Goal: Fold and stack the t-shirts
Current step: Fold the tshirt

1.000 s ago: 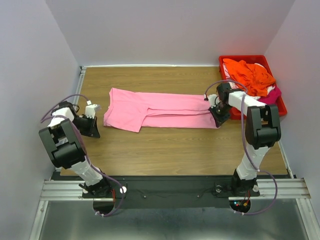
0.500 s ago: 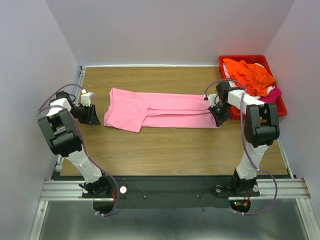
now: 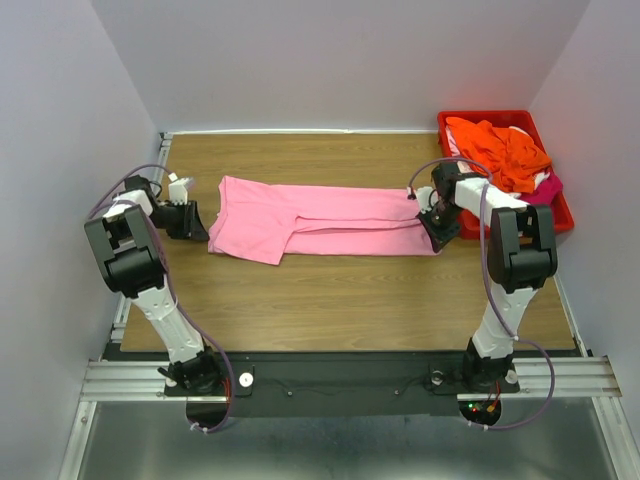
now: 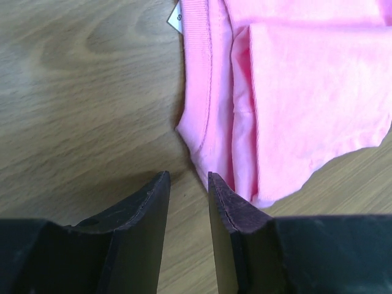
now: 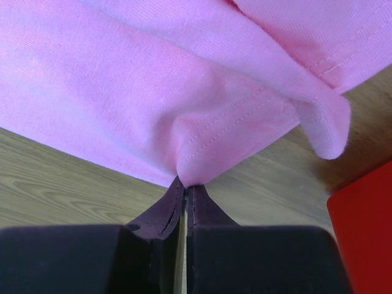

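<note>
A light pink t-shirt [image 3: 310, 220] lies folded lengthwise in a long strip across the middle of the table. My right gripper [image 3: 436, 228] is shut on its right-hand hem, pinching a fold of the pink cloth [image 5: 202, 156]. My left gripper [image 3: 197, 222] is open and empty, low over the wood just off the shirt's left end; the pink edge [image 4: 202, 131] lies just ahead of its fingertips. An orange t-shirt [image 3: 500, 150] is heaped in the red bin with white and magenta cloth [image 3: 547, 188] under it.
The red plastic bin [image 3: 507, 118] stands at the back right corner, close beside my right arm; its corner shows in the right wrist view [image 5: 364, 226]. White walls enclose the table on three sides.
My left gripper has moved toward the back of the table, beside the shirt's left end. The right gripper has stayed shut on the hem.
</note>
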Tool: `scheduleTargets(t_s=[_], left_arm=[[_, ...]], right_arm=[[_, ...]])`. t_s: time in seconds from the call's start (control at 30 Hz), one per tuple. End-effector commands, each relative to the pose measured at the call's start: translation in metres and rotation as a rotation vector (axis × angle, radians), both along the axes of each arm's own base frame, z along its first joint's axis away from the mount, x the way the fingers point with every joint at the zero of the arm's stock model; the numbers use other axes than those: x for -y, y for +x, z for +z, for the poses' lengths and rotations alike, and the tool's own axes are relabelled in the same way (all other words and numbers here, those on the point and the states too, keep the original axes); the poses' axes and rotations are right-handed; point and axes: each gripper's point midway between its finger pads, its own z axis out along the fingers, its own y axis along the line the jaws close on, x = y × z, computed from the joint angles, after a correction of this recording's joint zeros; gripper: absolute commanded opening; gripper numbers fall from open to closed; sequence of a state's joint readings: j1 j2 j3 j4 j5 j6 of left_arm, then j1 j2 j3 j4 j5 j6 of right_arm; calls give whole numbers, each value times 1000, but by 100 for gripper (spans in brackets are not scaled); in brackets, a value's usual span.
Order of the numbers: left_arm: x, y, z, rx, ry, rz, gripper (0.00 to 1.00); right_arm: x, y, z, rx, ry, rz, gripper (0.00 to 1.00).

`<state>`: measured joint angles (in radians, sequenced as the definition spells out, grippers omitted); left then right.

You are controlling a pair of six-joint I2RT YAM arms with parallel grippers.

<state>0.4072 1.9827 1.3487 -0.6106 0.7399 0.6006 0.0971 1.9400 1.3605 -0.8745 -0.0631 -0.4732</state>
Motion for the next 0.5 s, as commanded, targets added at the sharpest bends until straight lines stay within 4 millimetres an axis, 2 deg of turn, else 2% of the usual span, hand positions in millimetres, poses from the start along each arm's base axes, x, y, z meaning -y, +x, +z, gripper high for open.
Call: scheduleTargets(t_s=[0.0,0.2,0.27,0.3,0.37,0.47], left_arm=[[2,8,-2,0,9,12,43],[-1,1,-15,-35,67,14,42],[-1,-4,-19,-50,81,8,37],[-2,-10,-20,-63,93,1,31],[-3,-16,-21,-67,112,-17,24],[-1,-26,-18,-70,123,-29,23]], right_arm=[[10,13,-6,21,-34,-3,1],[11,17,-6,27,-34,-4,0],[11,17,-6,27,-37,-5,1],[11,17,-5,29,-40,0,1],[12,17,-4,31,-45,2,1],[12,16,-4,30,-45,5,1]])
